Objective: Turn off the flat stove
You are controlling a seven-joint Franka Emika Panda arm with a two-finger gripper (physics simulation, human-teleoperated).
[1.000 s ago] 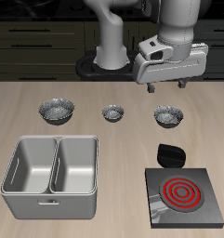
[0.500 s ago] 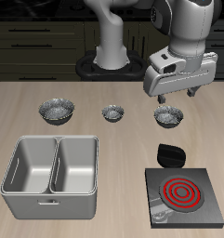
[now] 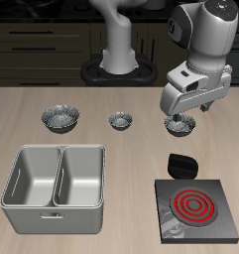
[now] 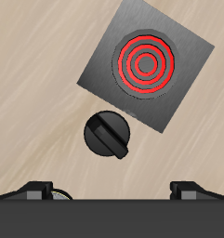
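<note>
The flat stove (image 3: pixel 195 205) is a low dark-grey square slab near the table's front edge, and its spiral rings glow red. Its round black knob sits just behind the slab. My gripper (image 3: pixel 186 111) hangs tilted well above the table, farther back than the stove and over a small metal bowl (image 3: pixel 179 124). It is open, with nothing between its fingers. The wrist view looks down on the stove (image 4: pixel 146 65) with its red rings, and the gripper (image 4: pixel 113 191) shows both fingertips (image 4: pixel 36 189) spread wide. I can make out the knob there.
The black round knob (image 3: pixel 179 165) lies just behind the stove, also showing as a black disc (image 4: pixel 108 135) in the wrist view. A grey double-basin tray (image 3: pixel 57 203) stands beside the stove. Two more small metal bowls (image 3: pixel 60 118) (image 3: pixel 121 120) line the back.
The gripper has swung sideways toward the stove's side of the table, come lower and tilted. It stayed open. Nothing on the table moved.
</note>
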